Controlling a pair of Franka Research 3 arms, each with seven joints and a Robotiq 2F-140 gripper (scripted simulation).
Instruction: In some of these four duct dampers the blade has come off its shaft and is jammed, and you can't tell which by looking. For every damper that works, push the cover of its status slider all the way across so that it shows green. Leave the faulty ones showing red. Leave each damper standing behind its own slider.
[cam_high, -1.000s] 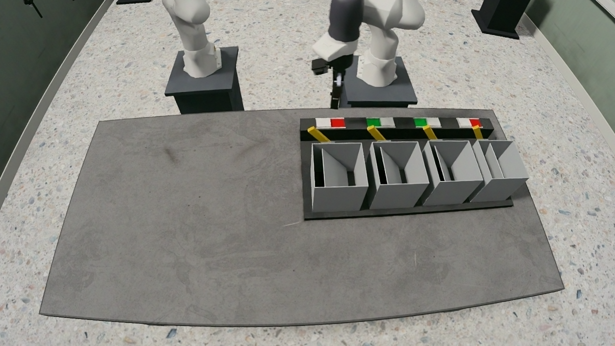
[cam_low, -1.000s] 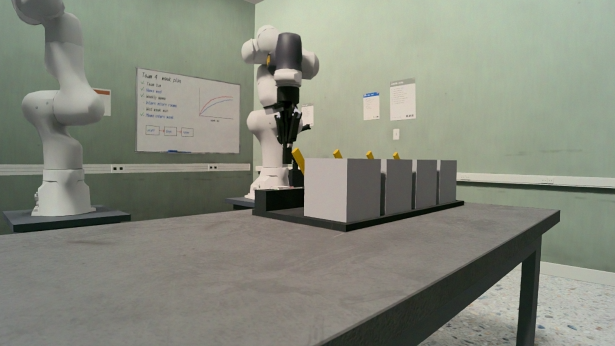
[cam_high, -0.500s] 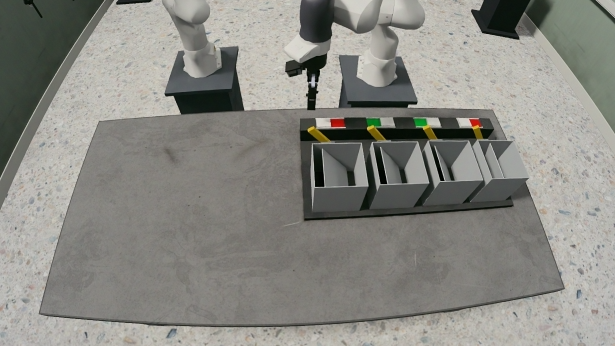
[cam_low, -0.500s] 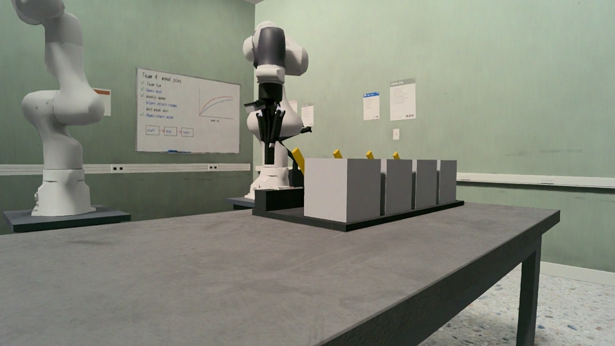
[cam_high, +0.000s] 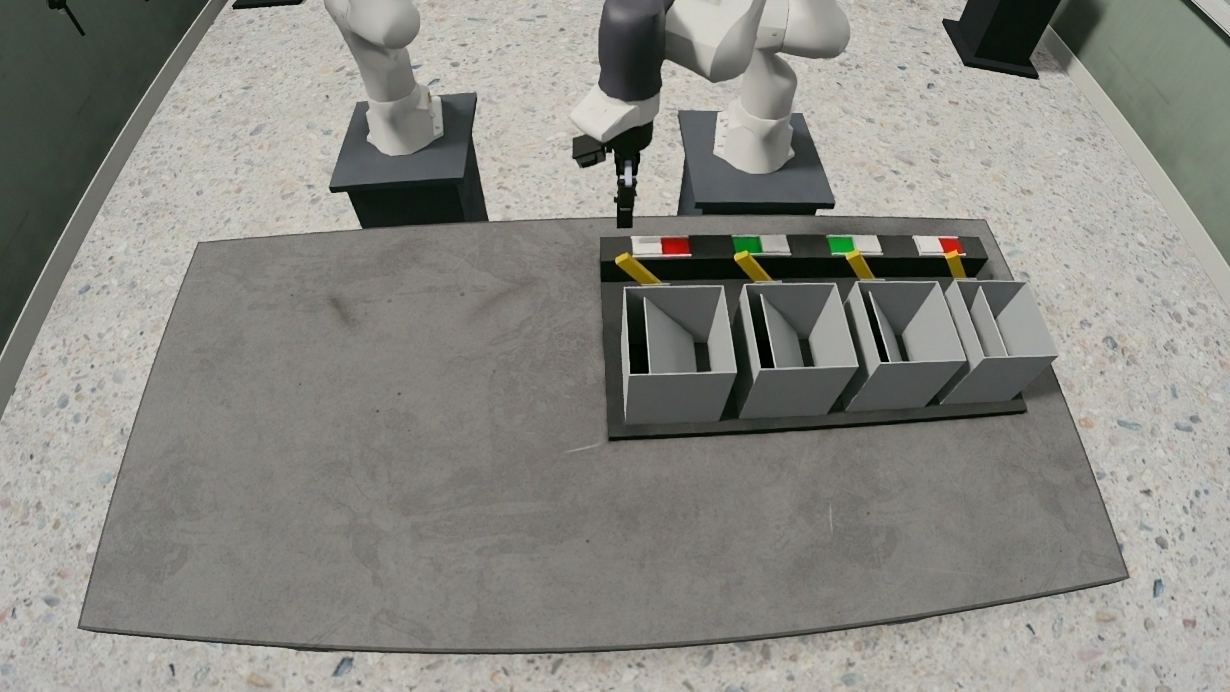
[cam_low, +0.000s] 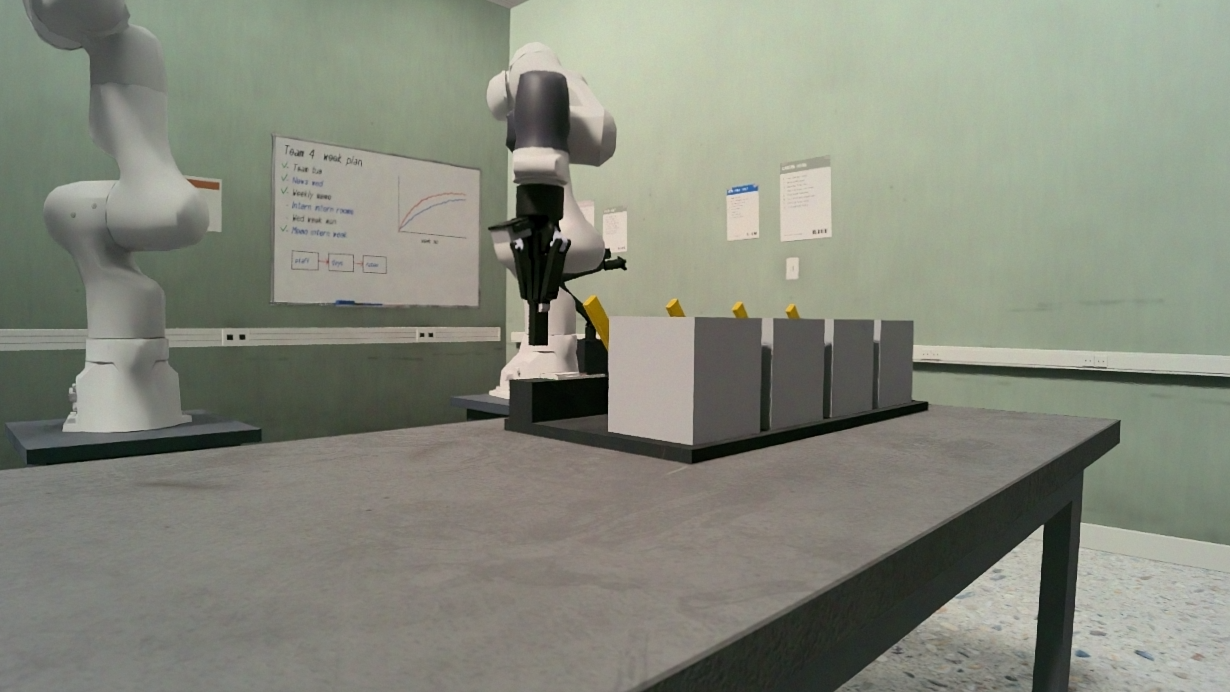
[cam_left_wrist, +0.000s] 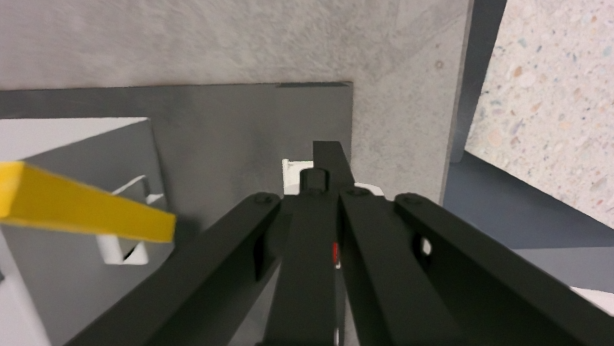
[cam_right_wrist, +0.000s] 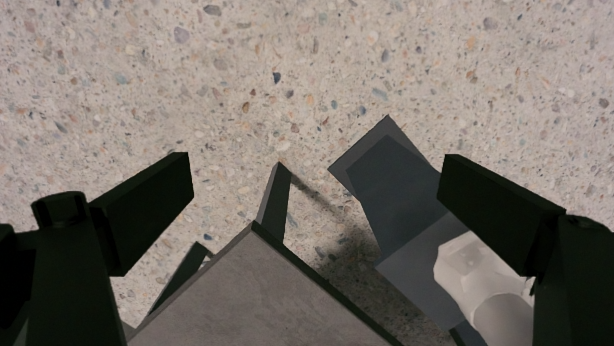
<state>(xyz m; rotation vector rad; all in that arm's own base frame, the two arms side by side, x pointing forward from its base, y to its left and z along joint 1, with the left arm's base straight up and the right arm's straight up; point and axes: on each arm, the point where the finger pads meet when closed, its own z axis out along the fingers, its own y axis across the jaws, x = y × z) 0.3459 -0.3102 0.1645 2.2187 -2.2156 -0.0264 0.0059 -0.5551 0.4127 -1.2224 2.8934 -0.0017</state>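
Note:
Grey box dampers (cam_high: 675, 397) (cam_high: 795, 391) (cam_high: 903, 384) (cam_high: 993, 378) stand in a row behind their own sliders, each with a yellow lever (cam_high: 638, 269) tilted the same way. In the top view, the leftmost slider's white cover (cam_high: 645, 246) leaves red (cam_high: 676, 247) showing; the two middle sliders show green (cam_high: 747, 245) (cam_high: 841, 245); the rightmost shows red (cam_high: 950, 246). My left gripper (cam_high: 625, 220) (cam_low: 537, 339) (cam_left_wrist: 325, 162) is shut and empty, above the leftmost slider's outer end, partly hiding its cover (cam_left_wrist: 291, 177) in the left wrist view. My right gripper (cam_right_wrist: 316, 175) is open and empty, away from the dampers.
The dampers and slider rail (cam_high: 711, 247) share a dark base (cam_high: 612, 378) (cam_low: 602, 444) on the grey table (cam_high: 369, 481) (cam_low: 344, 550). The right wrist view shows a table corner (cam_right_wrist: 260, 280), the floor and a robot pedestal (cam_right_wrist: 415, 265).

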